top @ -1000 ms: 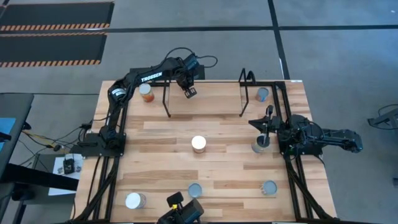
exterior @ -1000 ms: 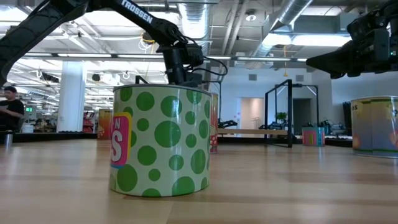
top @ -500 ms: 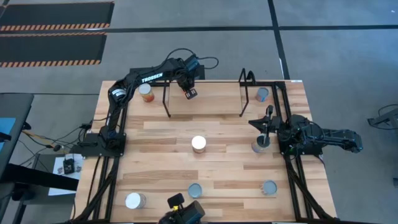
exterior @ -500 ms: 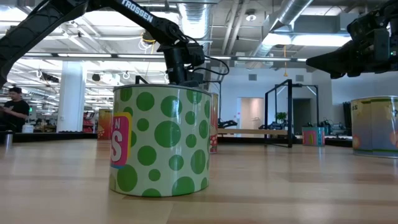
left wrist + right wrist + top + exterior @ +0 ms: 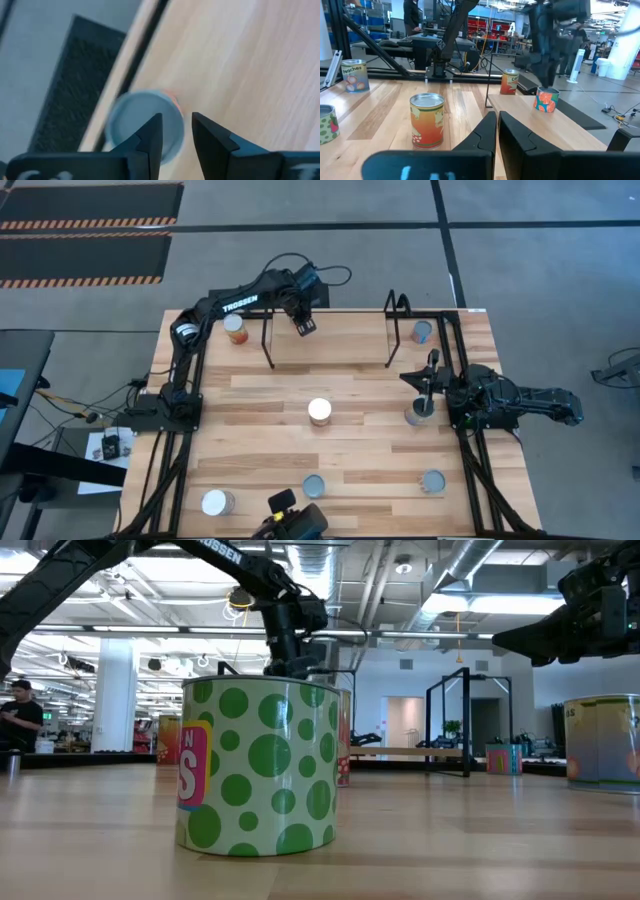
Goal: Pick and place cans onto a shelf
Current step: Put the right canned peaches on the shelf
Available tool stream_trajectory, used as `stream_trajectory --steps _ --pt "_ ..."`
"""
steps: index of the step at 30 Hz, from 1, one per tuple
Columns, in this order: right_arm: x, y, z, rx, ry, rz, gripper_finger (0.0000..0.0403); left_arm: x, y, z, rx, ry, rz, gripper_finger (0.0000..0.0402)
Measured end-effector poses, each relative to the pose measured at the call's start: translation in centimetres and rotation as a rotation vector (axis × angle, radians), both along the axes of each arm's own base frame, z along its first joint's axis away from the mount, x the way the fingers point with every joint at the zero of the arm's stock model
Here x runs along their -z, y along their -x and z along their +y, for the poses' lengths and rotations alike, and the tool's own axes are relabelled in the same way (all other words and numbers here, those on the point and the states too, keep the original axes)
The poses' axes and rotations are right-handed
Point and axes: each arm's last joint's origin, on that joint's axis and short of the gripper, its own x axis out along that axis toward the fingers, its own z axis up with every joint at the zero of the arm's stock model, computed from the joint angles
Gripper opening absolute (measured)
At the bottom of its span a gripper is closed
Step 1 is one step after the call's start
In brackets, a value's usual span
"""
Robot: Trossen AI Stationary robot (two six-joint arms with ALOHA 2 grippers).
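Observation:
The shelf (image 5: pixel 340 340) stands at the table's far middle. A can (image 5: pixel 137 120) with a blue-grey top and an orange-red label (image 5: pixel 547 100) stands upright on the shelf's left end, near its edge. My left gripper (image 5: pixel 303 327) hangs just above this can, pointing down, its fingers (image 5: pixel 177 120) a narrow gap apart. The gripper hides the can in the high view. My right gripper (image 5: pixel 430 370) waits shut (image 5: pixel 497 117) at the table's right, beside a can (image 5: pixel 418 413).
Other cans stand on the table: far left (image 5: pixel 236 330), far right (image 5: pixel 422 332), centre (image 5: pixel 320 411), near right (image 5: pixel 433 481), near middle (image 5: pixel 314 485) and near left (image 5: pixel 215 502). A green-dotted can (image 5: pixel 260 765) fills the low view. The shelf's black uprights (image 5: pixel 268 340) stand at each end.
My left arm has risen a little over the shelf's left end. The can on the shelf has stayed in place.

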Motion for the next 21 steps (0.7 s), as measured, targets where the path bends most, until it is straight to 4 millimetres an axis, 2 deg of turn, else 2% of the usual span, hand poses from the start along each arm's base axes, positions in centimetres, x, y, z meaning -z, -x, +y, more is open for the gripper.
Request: stream_trajectory --steps 6,12,16,21 --pt "0.0 0.0 0.0 -0.001 0.0 -0.001 0.0045 -3.2 0.7 -1.1 0.024 -0.094 -0.044 0.0088" --pt "0.0 0.0 0.0 -0.001 0.0 0.0 0.0045 -5.8 0.2 -4.9 0.132 -0.222 -0.177 0.0019" --pt "0.0 0.0 0.0 -0.001 0.0 0.0 0.0045 -6.2 0.1 -8.0 0.207 -0.274 -0.318 0.0006" --pt "0.0 0.0 0.0 -0.001 0.0 0.0 0.0045 -5.1 1.5 -12.0 0.272 -0.324 -0.485 0.0004"
